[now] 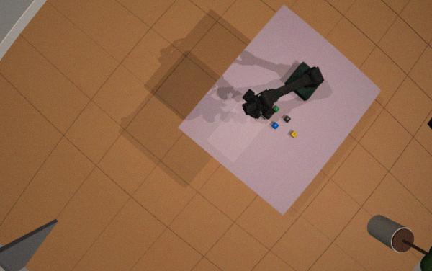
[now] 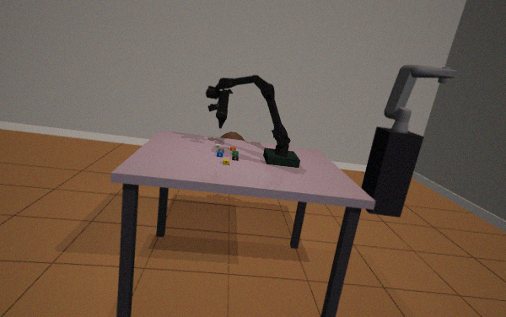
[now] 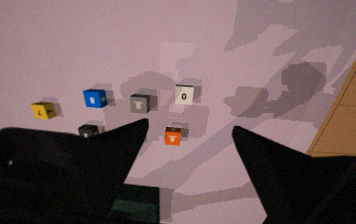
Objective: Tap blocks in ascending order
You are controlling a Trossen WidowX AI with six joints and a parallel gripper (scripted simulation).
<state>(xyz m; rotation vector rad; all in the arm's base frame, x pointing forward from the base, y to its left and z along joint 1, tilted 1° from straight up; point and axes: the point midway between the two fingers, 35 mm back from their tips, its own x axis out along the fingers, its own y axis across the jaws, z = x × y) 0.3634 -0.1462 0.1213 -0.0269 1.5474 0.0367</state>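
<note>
My gripper is open and empty, high above the table. In the wrist view a white block shows a 0 and stands between the fingertips, farther off; an orange block lies below it. A grey block, a blue block and a yellow block stand to the left. A black block is partly behind the left finger. A green block is hidden in the wrist view. Apart from the 0, I cannot read the digits surely.
The arm's dark green base stands on the pink table, to the blocks' right in the exterior view. The arm covers some blocks in the top view. Shadows of the arm fall over the table.
</note>
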